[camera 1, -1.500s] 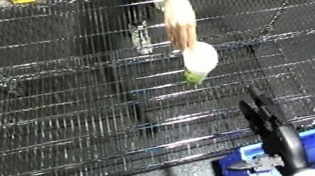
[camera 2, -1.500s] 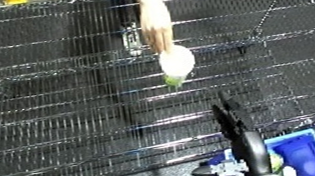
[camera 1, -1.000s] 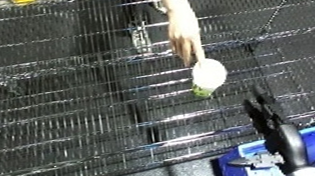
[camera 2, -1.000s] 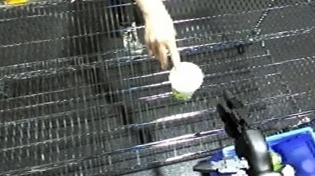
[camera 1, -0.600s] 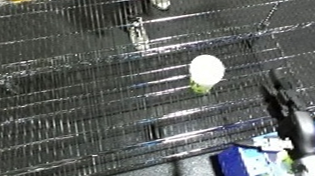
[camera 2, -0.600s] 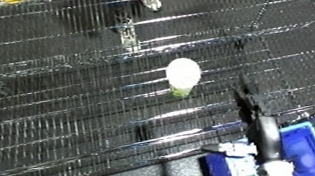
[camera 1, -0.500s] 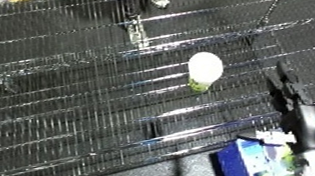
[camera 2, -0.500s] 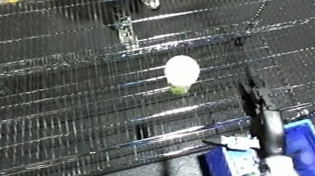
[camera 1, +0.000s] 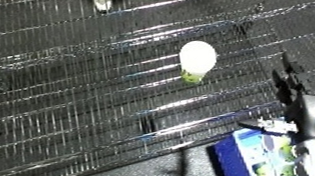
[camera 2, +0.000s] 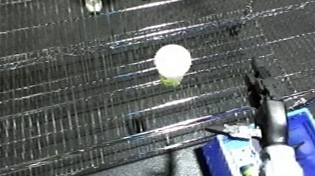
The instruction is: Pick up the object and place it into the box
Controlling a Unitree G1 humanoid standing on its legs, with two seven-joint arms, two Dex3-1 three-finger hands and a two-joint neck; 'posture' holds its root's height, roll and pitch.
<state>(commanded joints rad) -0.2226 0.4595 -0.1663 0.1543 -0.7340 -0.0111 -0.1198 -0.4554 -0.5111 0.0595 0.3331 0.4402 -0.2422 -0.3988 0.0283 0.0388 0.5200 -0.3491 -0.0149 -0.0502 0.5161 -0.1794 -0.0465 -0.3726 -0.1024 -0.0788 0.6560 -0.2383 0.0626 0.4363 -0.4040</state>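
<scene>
Object [camera 1: 197, 57]: white, egg-shaped, with a small yellow-green tip at its lower end. Lies alone on the wire shelf [camera 1: 69, 119], right of centre, long axis running front to back. Blue bin [camera 2: 308, 129] sits below the shelf's front right edge.

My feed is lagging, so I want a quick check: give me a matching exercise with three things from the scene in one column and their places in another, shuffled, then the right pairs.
Things:
1. white and green object
2. blue bin
3. right hand

Places:
A. below the front edge of the wire shelf, at the view's lower right
B. lying on the wire shelf, near its middle
C. raised over the shelf's front right part, fingers straight, apart from the object

Pairs: 1-B, 2-A, 3-C
</scene>
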